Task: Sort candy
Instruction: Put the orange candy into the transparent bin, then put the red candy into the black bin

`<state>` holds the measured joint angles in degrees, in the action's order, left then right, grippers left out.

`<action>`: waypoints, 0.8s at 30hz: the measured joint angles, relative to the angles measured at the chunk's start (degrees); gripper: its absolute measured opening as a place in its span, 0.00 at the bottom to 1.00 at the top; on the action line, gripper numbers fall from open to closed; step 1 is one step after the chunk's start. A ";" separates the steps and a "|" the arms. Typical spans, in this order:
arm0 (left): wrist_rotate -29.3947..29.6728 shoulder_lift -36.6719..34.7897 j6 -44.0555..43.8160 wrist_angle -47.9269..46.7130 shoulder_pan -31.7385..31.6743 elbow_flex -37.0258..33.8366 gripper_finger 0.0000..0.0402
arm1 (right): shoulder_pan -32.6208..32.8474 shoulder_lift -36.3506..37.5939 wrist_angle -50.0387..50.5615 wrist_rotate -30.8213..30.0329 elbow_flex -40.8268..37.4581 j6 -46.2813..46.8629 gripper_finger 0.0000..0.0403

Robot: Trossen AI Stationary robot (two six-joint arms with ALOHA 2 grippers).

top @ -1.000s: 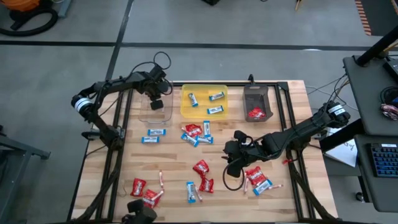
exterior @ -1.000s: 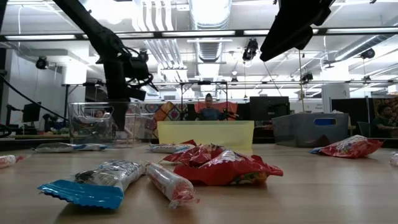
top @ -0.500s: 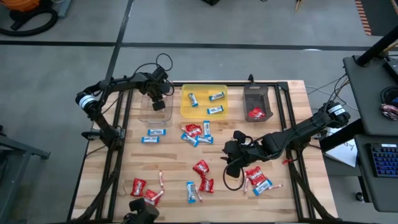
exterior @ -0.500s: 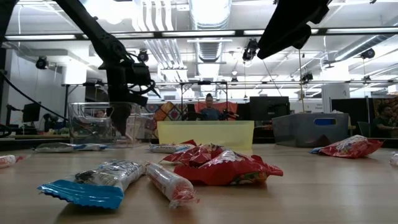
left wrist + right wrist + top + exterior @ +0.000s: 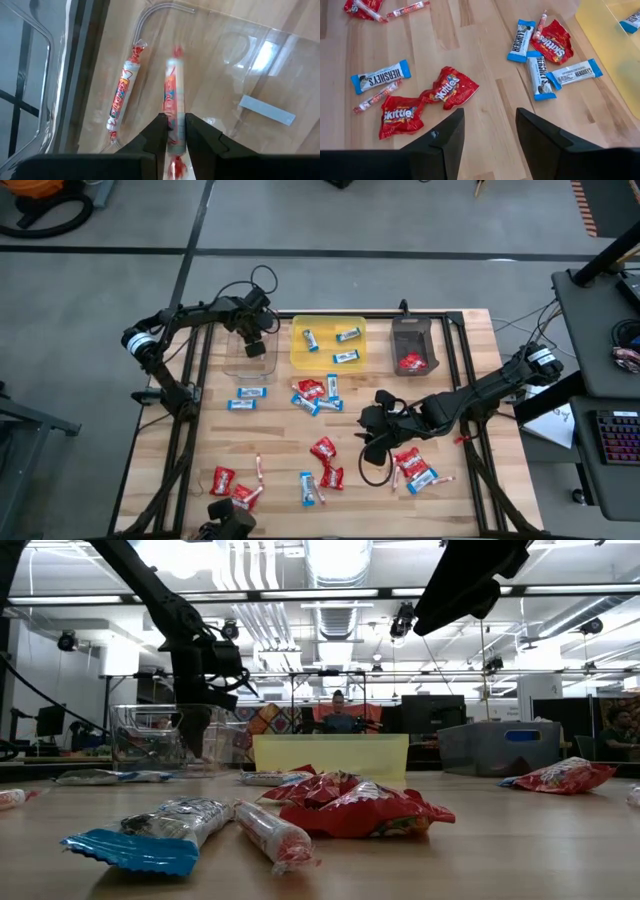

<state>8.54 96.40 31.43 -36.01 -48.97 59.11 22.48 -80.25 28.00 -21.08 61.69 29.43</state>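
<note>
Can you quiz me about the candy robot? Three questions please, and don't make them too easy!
1. True or false: the yellow tray has nothing in it.
2. Pick one. The left gripper is above: A) the clear tray; B) the yellow tray; C) no tray at all.
3. Count: how many blue-and-white bars lie in the yellow tray?

Key
1. False. It has blue-and-white bars in it.
2. A.
3. Three.
</note>
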 joint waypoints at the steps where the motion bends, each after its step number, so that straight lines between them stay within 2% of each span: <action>1: 0.00 0.00 0.01 0.00 0.00 0.00 0.16 | 0.00 0.00 0.01 0.02 0.00 0.00 0.42; 11: 0.52 -1.38 -0.42 -0.28 0.00 0.00 0.38 | 0.00 0.00 0.01 0.00 0.00 0.02 0.43; 19: 0.13 -9.42 -1.75 -0.61 0.00 0.00 0.40 | 0.00 0.00 0.01 0.00 0.00 0.11 0.42; 21: -2.53 -12.58 -4.70 -0.57 0.07 0.00 0.39 | 0.00 0.00 0.01 0.00 0.00 0.12 0.43; 24: -11.95 -17.57 -11.19 -0.12 0.17 -0.19 0.38 | 0.00 0.00 0.03 0.02 0.00 0.15 0.42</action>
<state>-3.42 78.83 20.24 -36.13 -48.80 58.92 22.48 -80.25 28.03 -21.06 61.69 29.58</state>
